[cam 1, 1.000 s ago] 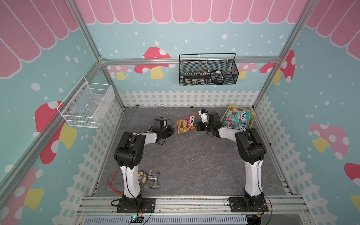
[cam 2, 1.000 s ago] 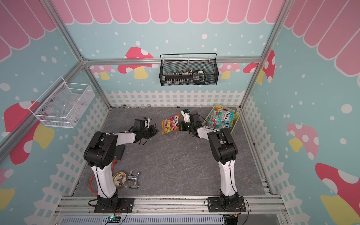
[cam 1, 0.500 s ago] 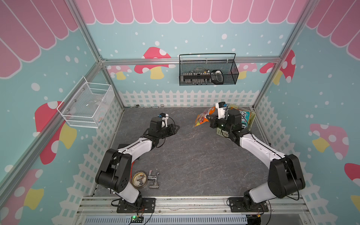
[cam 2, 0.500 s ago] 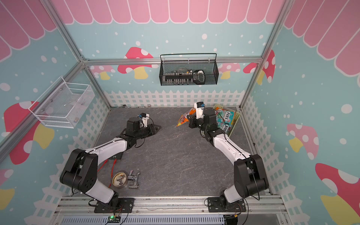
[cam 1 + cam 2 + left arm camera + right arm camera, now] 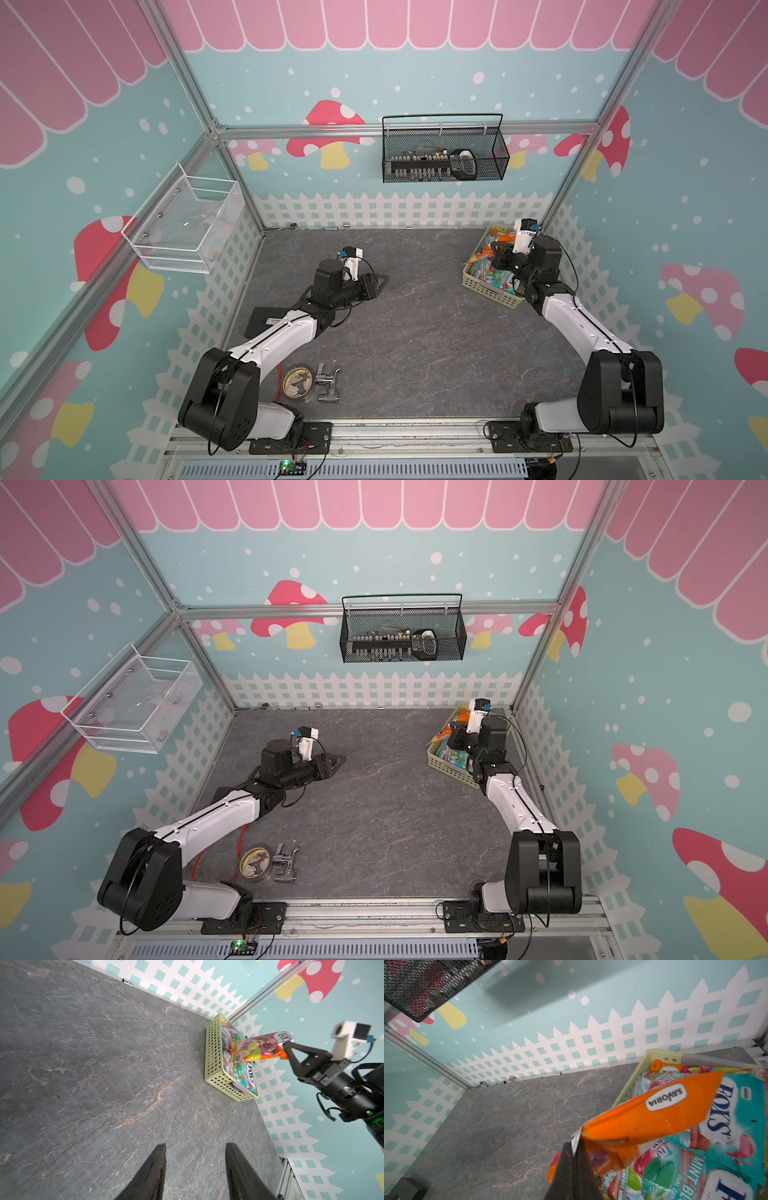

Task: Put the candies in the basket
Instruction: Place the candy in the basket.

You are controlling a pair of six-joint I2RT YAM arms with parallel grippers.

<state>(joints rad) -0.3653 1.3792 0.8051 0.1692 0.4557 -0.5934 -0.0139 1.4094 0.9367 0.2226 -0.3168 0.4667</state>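
Item: orange candy bag, corner-pinched in my right gripper above the basket for dropping; left gripper parted, empty.

The right pincer carried orange candy over basket.

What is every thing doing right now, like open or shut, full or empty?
basket: upright, partly filled with candy bags.
teal candy bags: lying inside the basket.
orange candy bag: pinched at its edge, hanging above the basket.
right pincer: shut on the orange candy bag.
left pincer: open, empty.
black wire basket: hung up high, things inside.
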